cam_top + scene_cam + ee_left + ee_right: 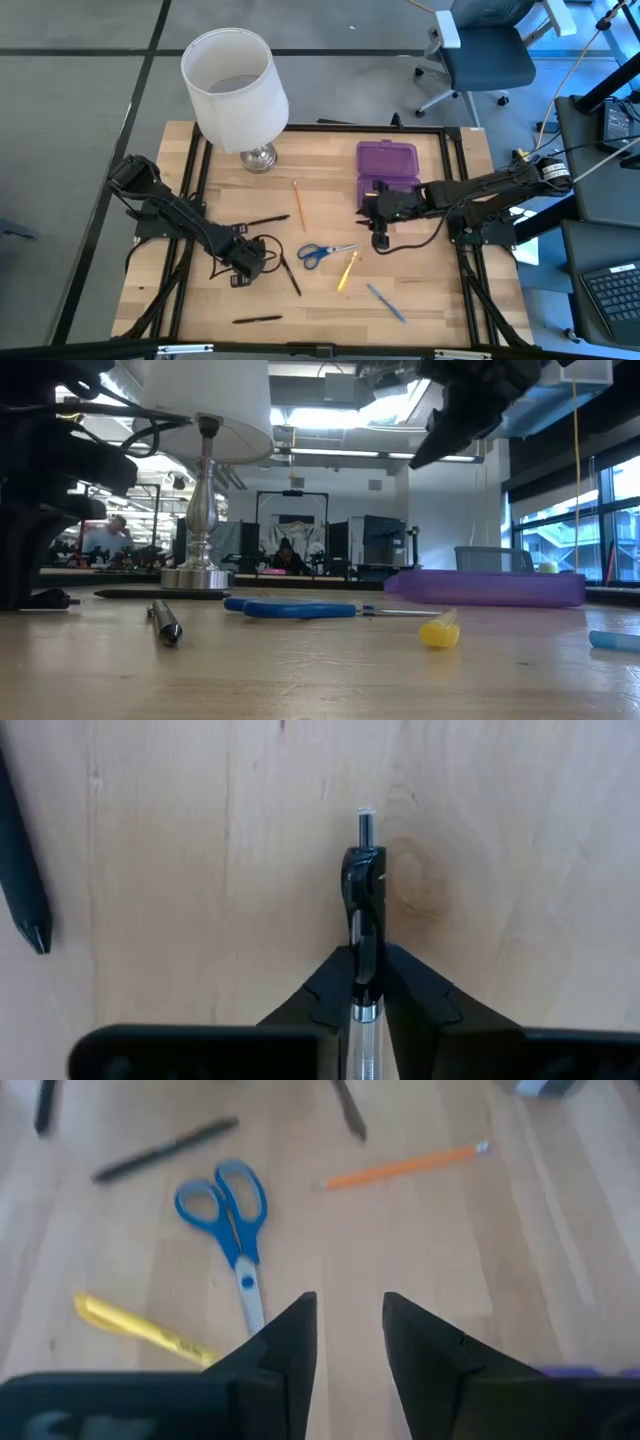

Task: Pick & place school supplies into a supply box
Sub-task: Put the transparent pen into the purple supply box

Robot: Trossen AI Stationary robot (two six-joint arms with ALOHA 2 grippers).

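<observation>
My left gripper [243, 272] is low over the table's left half and shut on a thin black pen [364, 870]. My right gripper [350, 1305] hangs open and holds nothing, raised above the table [470, 410] just in front of the purple supply box [388, 170]. The box lies flat with its lid open. On the wood lie the blue-handled scissors [325, 252], a yellow marker [347, 272], an orange pencil [298, 205], a blue pen [385, 302] and more black pens [262, 221], [291, 275], [257, 320]. My left gripper pinches the black pen between its two fingers at the barrel [365, 982], behind the clip. The fingers hold the pen from either side, and its clip end and tip [365, 818] stick out past them. Whether the pen is off the wood I cannot tell.
A white-shaded lamp on a silver base [257, 157] stands at the far left of the table. A black frame rail [455, 190] runs along the table's sides. Bare wood lies between the scissors and the box.
</observation>
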